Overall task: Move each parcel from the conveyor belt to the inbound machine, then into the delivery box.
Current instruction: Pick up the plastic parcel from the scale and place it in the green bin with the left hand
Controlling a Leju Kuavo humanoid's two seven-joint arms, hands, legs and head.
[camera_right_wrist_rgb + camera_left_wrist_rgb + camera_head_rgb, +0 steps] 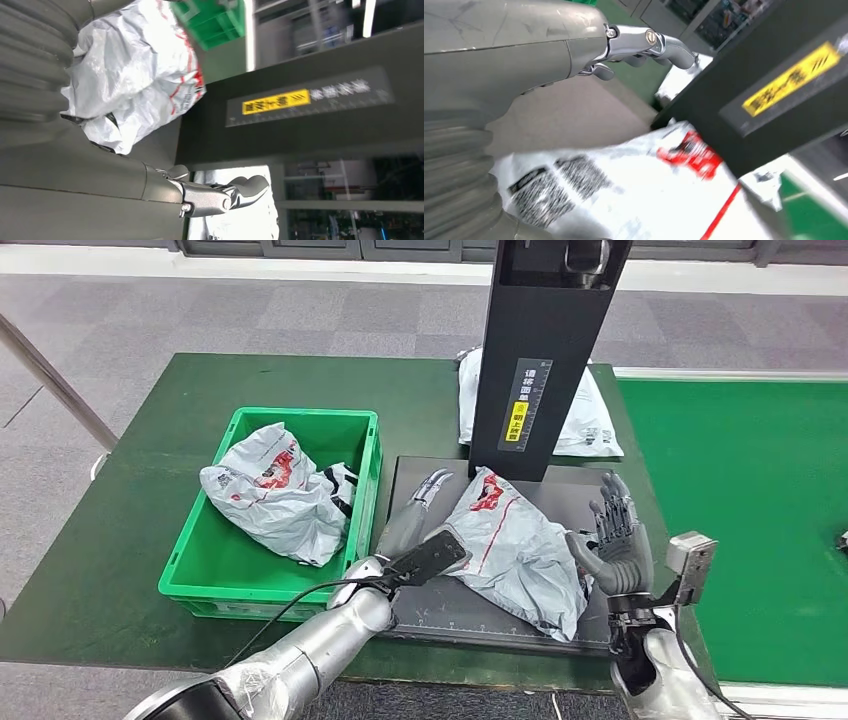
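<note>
The black column [548,350] of the inbound machine runs off the head view's top edge and hides part of the grey parcel [585,415] behind it. In the left wrist view the label print on the nearer parcel [624,190] is blurred. A small object [843,540] is cut by the right edge
</note>
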